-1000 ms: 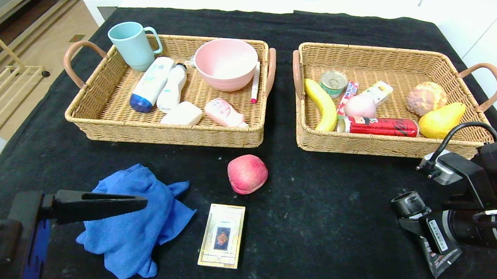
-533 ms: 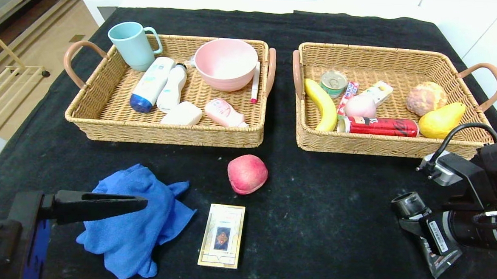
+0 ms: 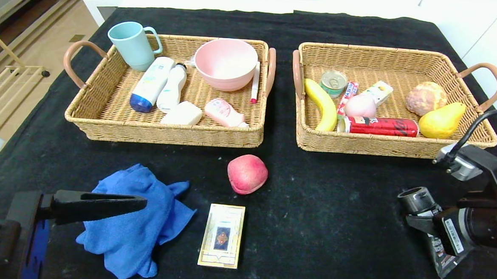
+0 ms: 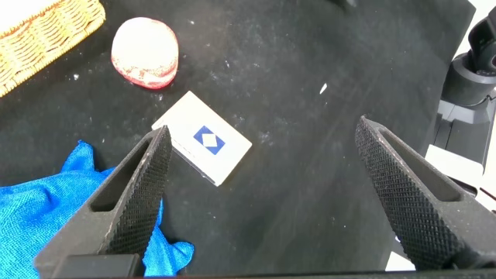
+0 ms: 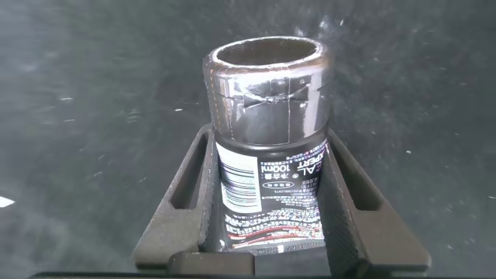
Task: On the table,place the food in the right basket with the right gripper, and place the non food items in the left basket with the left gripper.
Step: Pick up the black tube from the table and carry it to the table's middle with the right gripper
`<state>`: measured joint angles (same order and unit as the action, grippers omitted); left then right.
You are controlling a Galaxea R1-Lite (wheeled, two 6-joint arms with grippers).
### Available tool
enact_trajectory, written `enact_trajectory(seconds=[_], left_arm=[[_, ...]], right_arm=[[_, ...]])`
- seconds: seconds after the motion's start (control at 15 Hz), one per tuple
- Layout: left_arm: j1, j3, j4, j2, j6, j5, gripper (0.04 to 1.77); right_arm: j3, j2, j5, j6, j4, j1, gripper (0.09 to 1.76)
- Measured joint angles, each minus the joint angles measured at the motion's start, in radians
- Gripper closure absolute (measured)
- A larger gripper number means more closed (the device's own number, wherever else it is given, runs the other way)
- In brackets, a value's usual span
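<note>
In the right gripper (image 5: 271, 209), a black tube (image 5: 269, 155) labelled "100ml".

On the black table (image 3: 337, 229) stand two wicker baskets side by side. The left basket (image 3: 105, 119) holds a teal mug (image 3: 131, 44), a pink bowl (image 3: 226, 64), white bottles and a pen. The right basket (image 3: 401, 145) holds a banana (image 3: 323, 104), a tin, a red can (image 3: 381, 126), a pear (image 3: 441, 120) and a bread roll. In front of the baskets, between them, lies a red peach (image 3: 247, 174). Just nearer lies a flat card box (image 3: 222, 235), and beside it a crumpled blue cloth (image 3: 135, 223). A dark bottle (image 5: 270, 147) with a printed label sits clamped in the right gripper (image 5: 271, 225), well off to the right.
</note>
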<state>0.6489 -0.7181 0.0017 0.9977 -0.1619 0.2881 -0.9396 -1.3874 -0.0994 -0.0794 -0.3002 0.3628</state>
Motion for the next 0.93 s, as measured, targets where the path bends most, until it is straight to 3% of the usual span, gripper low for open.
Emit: enact_trajectory(seconds=[0.27,0.6,0.93], left_arm=[[0.000,0.000,0.000,0.001,0.000,0.000,0.09],[0.000,0.002,-0.002,0.008,0.002,-0.002,0.09],[-0.001,0.003,-0.002,0.017,0.002,-0.003,0.09]], right_arm=[[-0.059,0.042,-0.001,0.096,-0.061,0.123,1.06],[-0.166,-0.020,-0.004,0.384,-0.090,0.347,1.06],[-0.279,-0.143,-0.014,0.556,-0.065,0.440,1.06]])
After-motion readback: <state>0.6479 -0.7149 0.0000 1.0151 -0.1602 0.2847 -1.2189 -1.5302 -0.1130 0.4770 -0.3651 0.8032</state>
